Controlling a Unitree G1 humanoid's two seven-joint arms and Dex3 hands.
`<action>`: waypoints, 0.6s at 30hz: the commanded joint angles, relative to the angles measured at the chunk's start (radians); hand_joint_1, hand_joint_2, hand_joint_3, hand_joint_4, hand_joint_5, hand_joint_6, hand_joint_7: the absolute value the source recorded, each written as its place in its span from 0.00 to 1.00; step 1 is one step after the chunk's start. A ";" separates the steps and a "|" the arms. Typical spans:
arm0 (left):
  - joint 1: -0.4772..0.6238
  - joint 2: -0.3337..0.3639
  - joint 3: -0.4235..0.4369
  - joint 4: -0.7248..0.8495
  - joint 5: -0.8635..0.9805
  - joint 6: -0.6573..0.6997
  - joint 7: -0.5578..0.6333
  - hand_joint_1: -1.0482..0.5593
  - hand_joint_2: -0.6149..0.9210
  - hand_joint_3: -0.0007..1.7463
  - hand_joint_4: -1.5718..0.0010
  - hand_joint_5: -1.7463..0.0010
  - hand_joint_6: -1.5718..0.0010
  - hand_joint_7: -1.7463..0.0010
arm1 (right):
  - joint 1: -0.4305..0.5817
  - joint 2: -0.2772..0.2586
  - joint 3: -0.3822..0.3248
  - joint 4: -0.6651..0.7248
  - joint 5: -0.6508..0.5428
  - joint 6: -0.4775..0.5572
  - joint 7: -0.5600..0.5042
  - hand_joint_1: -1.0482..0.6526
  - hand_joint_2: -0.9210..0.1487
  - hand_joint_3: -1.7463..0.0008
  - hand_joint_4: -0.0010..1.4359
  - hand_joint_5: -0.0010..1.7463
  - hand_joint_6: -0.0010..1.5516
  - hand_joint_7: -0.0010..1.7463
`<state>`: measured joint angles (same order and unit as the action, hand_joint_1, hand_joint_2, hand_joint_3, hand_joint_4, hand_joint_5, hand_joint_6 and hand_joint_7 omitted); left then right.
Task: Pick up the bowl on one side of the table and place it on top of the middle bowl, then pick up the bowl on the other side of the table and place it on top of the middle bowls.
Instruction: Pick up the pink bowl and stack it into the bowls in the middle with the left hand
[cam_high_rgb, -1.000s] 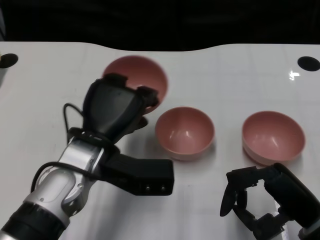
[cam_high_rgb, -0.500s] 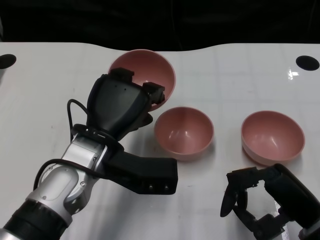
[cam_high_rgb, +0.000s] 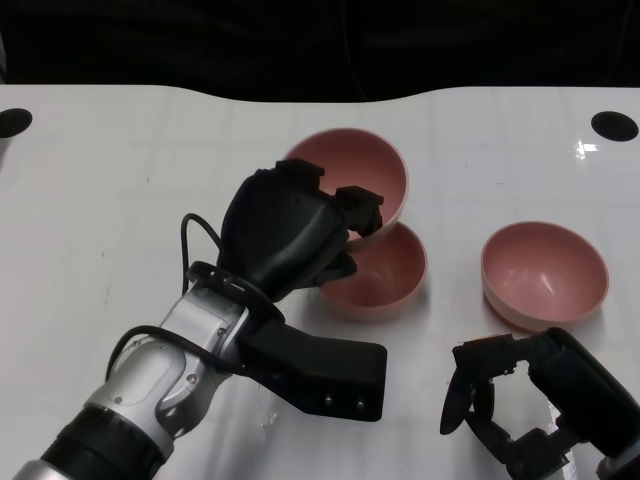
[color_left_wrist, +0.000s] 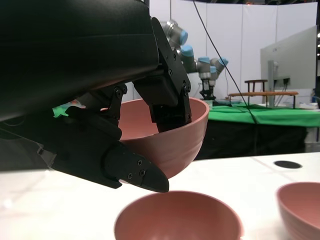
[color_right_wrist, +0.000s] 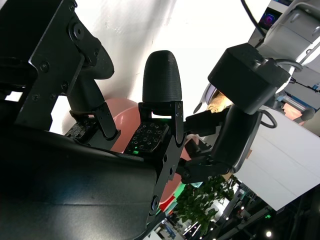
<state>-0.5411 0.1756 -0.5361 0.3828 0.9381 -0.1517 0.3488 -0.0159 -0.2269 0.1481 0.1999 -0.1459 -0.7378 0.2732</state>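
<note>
Step one in hand, carry phase; left hand (cam_high_rgb: 300, 235) grips a pink bowl (cam_high_rgb: 372, 180) by its rim, lifted off the white tabletop (cam_high_rgb: 120, 180), tilted, partly over the middle bowl (cam_high_rgb: 385, 275) but offset toward the far side; third bowl (cam_high_rgb: 545, 272) sits well apart on the right, untouched; right hand (cam_high_rgb: 500, 400) low near the front edge, fingers apart, holding nothing; next move, by my reading: centre the held bowl over the middle one, level it, lower, release; all three bowls smooth, round, deep, matte pink, probably plastic, so should nest; tabletop glossy
</note>
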 joint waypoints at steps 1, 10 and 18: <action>-0.021 -0.010 -0.001 0.024 -0.033 -0.018 -0.030 0.50 0.81 0.40 0.40 0.00 0.46 0.24 | 0.005 -0.007 -0.002 -0.011 0.007 -0.006 -0.006 0.81 0.81 0.10 0.71 0.85 0.67 0.63; -0.002 -0.036 -0.007 0.066 -0.114 -0.037 -0.114 0.49 0.69 0.65 0.44 0.00 0.50 0.17 | 0.005 0.000 0.008 -0.007 0.022 -0.016 -0.005 0.80 0.82 0.09 0.72 0.86 0.67 0.63; -0.025 -0.007 -0.062 0.081 -0.048 0.013 -0.211 0.43 0.88 0.36 0.61 0.35 0.59 0.65 | 0.011 -0.006 0.009 -0.021 0.014 -0.002 -0.009 0.78 0.82 0.08 0.70 0.89 0.66 0.63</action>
<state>-0.5436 0.1442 -0.5870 0.4880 0.8657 -0.1698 0.1898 -0.0139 -0.2258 0.1629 0.1935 -0.1425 -0.7421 0.2694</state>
